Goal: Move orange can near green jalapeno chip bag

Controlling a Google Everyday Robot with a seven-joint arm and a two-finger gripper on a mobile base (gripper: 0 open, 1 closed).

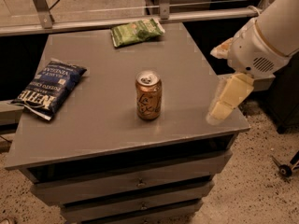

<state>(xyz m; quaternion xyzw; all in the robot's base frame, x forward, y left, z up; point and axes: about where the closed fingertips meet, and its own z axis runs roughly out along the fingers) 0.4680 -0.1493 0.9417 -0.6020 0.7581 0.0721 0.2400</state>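
Approach step, nothing grasped yet. The orange can stands upright mid-top on the grey cabinet. The gripper hangs at the can's 3 o'clock, over the right edge and well apart from it; it is wide open. The green jalapeno chip bag lies flat at 12 o'clock by the far edge. Next move likely: reach toward 9 o'clock, grip the can, carry it toward 12. A blue chip bag lies at 9 o'clock. The top is matte, with drawers below, a metal rail behind and a speckled floor.

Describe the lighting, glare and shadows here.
Camera view: dim, warm light. The can has a glinting silver top; the grey table top carries a soft sheen. The pale gripper, at the table's right front corner, stands out bright. The recess under the table top lies in deep shadow.
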